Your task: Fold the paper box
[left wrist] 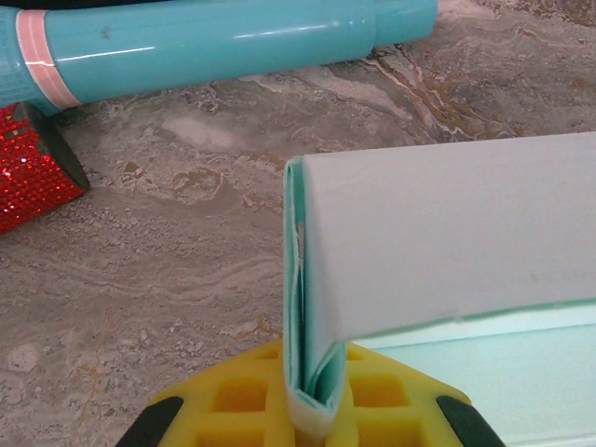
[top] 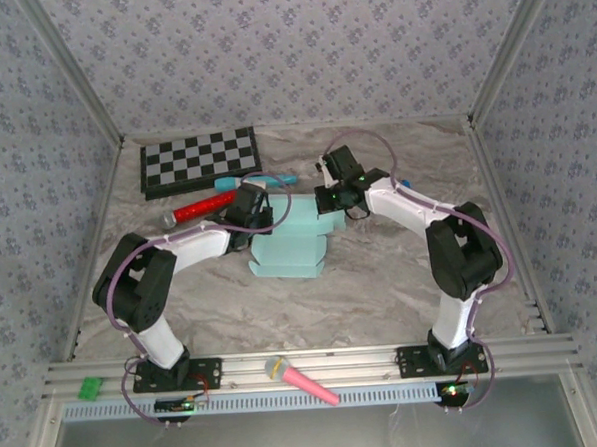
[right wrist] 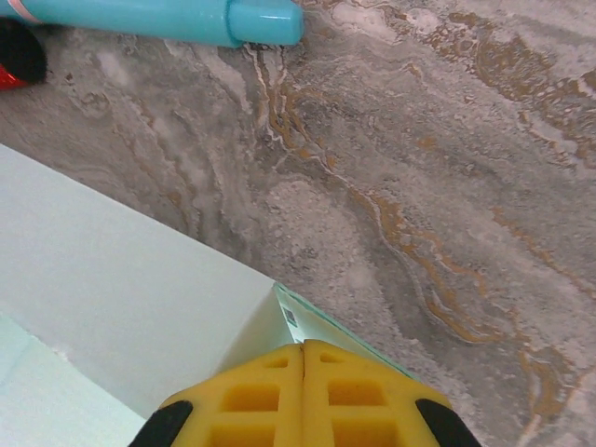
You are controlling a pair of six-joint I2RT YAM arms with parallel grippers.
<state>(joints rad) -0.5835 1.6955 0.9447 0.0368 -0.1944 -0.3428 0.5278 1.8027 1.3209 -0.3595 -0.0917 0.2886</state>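
Table (top: 402,278): marbled surface, carries all items
Checkerboard (top: 200,159): far left, apart from box
Paper box (top: 288,252): table centre, between the grippers, partly folded
Left gripper (left wrist: 312,410): clamped on doubled box edge
Right gripper (right wrist: 304,358): closed fully, at box corner
Marker pen (left wrist: 233,42): lies beyond box

left fingers (left wrist: 233,402) clamped, right fingers (right wrist: 251,399) pressed together

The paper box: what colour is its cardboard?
Pale aqua-blue; the paper box shows best in the top external view.
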